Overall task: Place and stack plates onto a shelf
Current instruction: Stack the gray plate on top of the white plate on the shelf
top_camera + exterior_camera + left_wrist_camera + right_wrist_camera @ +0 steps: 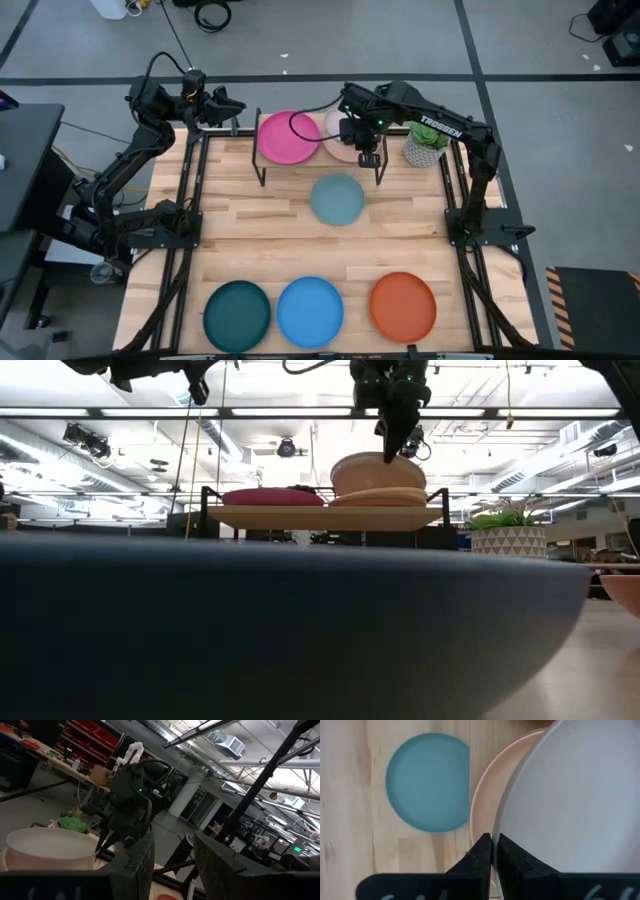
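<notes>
Right arm: I have it reaching in from the 3 o'clock side, elbow bent, wrist at about 12 o'clock of the counter.
Right gripper [368,150]: pointing down, jaws nearly closed on a thin plate rim; fingertips [481,851] almost meet.
Left arm: parked folded at 10 o'clock.
Left gripper [228,104]: raised, pointing toward 3 o'clock, jaws apart.

Even, bright overhead light in the high view; soft short shadows under the shelf [320,150] legs. Low view backlit by ceiling strip lights, a blurred dark plate [290,630] rim filling the foreground. Left wrist fingers [137,865] out of focus, ceiling glare above.
</notes>
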Robot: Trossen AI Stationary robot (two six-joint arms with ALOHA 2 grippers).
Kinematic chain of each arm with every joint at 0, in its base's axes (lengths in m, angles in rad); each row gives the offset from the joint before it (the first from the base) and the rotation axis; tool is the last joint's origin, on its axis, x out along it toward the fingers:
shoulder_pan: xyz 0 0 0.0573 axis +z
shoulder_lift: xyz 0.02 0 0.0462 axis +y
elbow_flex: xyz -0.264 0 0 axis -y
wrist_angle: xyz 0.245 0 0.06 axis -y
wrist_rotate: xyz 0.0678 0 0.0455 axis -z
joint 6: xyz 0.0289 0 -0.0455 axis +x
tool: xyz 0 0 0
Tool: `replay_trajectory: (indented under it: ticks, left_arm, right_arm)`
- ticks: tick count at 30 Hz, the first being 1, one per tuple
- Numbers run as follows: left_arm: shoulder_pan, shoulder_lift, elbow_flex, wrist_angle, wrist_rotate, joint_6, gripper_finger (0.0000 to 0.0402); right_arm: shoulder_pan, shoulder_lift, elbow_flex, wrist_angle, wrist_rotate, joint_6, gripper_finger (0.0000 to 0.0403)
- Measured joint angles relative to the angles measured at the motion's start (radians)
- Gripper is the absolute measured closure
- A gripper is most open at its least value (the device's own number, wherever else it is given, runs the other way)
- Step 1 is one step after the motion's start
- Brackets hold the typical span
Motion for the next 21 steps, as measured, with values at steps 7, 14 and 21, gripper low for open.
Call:
replay_trajectory:
  ticks: [7, 14, 21]
  left_arm:
    - [0.0, 0.0, 0.0, 0.005, 0.0, -0.002, 0.026]
    - [-0.001, -0.012, 0.0, 0.069, 0.031, -0.026, 0.026]
    - [-0.009, -0.009, 0.004, 0.001, -0.078, -0.01, 0.026]
  right_arm:
    - [0.007, 0.0, -0.001, 0.001, -0.004, -0.024, 0.0376]
    - [0.065, -0.002, 0.038, -0.064, 0.101, -0.076, 0.0376]
    - [0.03, 0.0, -0.008, -0.039, 0.161, -0.112, 0.0376]
